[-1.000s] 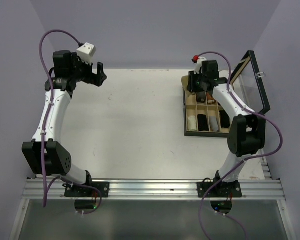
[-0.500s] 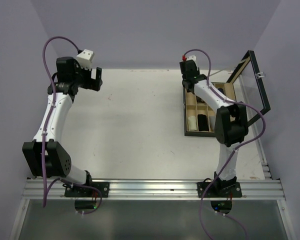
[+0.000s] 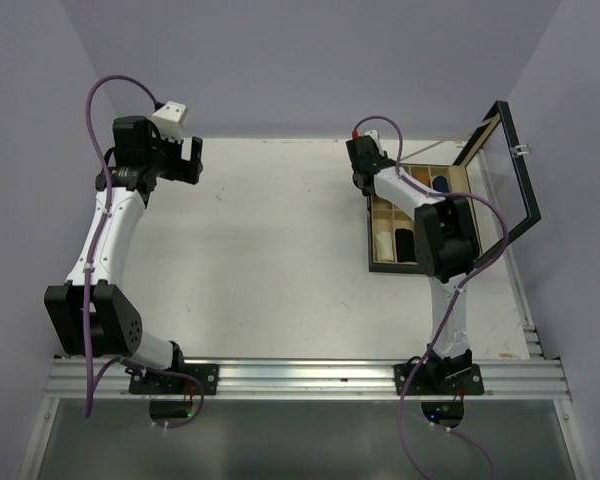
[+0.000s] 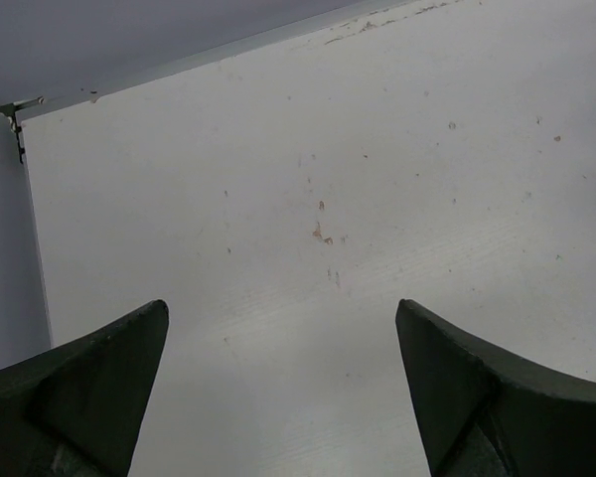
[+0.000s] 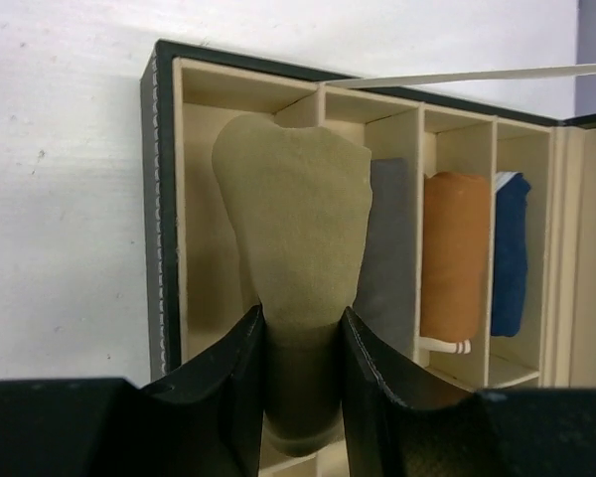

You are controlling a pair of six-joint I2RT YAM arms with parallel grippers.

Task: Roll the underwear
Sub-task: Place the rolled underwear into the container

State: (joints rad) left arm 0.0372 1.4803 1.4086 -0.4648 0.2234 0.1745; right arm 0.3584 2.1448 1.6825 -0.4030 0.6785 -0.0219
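From above you have two arms. Your left gripper (image 3: 191,160) hangs over the table (image 3: 270,250), well to the left of the box (image 3: 371,235), with its fingers spread. Your right gripper (image 3: 364,172) sits at the box's far left corner, and its load is hidden from this view. The lid (image 3: 508,165) stands open along the box's right side. One cream roll (image 3: 383,243) and one black roll (image 3: 404,243) lie in its near compartments.

The left wrist view shows two fingers (image 4: 79,388) set wide apart, with table (image 4: 328,199) between them.

In the right wrist view, your right gripper (image 5: 303,368) is pinched narrow on one olive-tan underwear (image 5: 293,229), which stands up in front of the box's (image 5: 159,199) leftmost compartment. You cannot tell whether it is inside. Right of it are three rolls, one per compartment: grey roll (image 5: 391,248), orange roll (image 5: 455,253), blue roll (image 5: 510,248).
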